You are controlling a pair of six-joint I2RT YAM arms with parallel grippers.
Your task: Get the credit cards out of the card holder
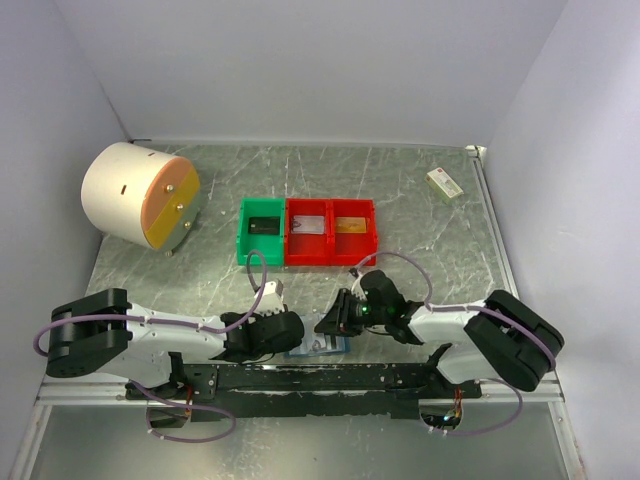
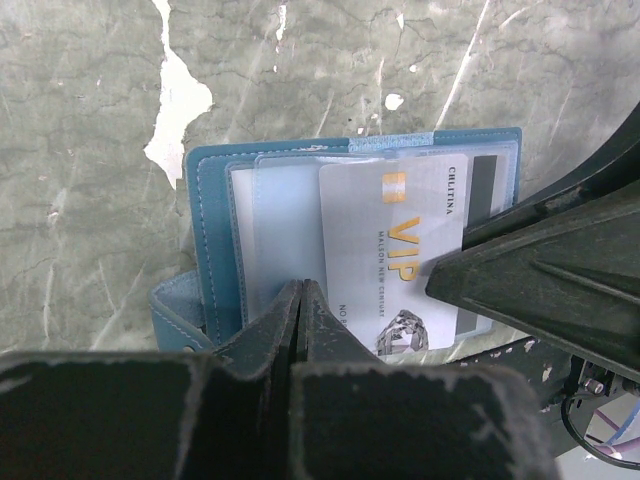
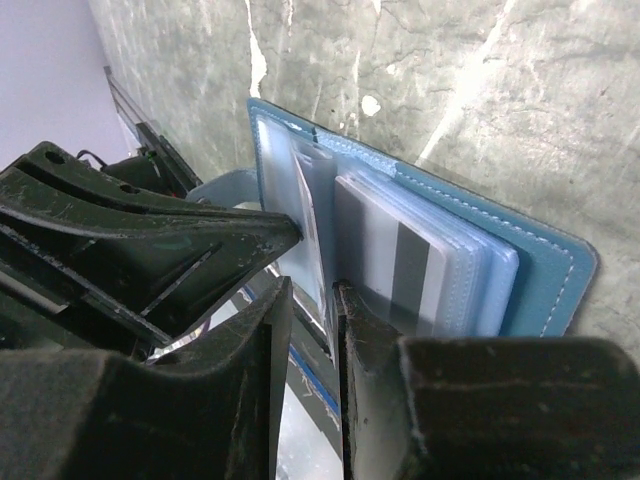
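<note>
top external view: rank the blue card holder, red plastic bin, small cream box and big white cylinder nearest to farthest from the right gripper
From the right gripper:
1. Blue bi-fold card holder, at its fingertips, near edge.
2. Red plastic bin, just beyond it, mid-table.
3. Small cream box with red marks, far right corner.
4. Large white cylinder with an orange face, far left.

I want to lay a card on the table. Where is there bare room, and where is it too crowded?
Bare table lies between the white cylinder and the left arm, and right of the red bins, up to the cream box. Crowded: the near centre, where the left gripper and the right gripper meet over the card holder.
</note>
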